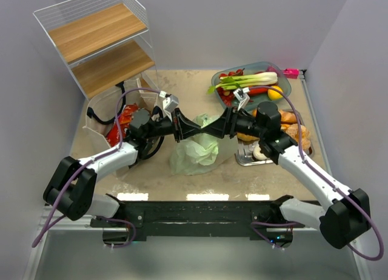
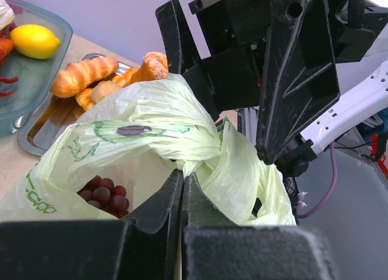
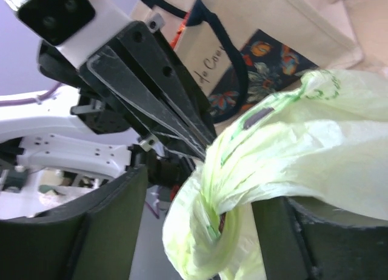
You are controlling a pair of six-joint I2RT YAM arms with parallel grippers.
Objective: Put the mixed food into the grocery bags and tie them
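The pale-green grocery bag (image 1: 194, 151) sits mid-table, its handles twisted up into a knot between my two grippers. My left gripper (image 1: 195, 127) is shut on the twisted handle (image 2: 185, 165) just below the knot. Dark red grapes (image 2: 103, 195) show inside the bag. My right gripper (image 1: 213, 127) faces it from the right with its fingers wide apart. A loop of the bag's handle (image 3: 212, 231) hangs between those fingers and drapes against the right finger (image 3: 279, 231). The beige tote (image 1: 106, 113) stands at the left with red packets (image 1: 124, 119) in it.
A wire rack with wooden shelves (image 1: 97, 37) stands at the back left. A glass tray (image 1: 285, 80) holds a leek (image 1: 251, 80), red pepper and lemon (image 2: 35, 40). A metal tray (image 1: 251, 159) holds croissants (image 2: 85, 74) and bread, close under my right arm.
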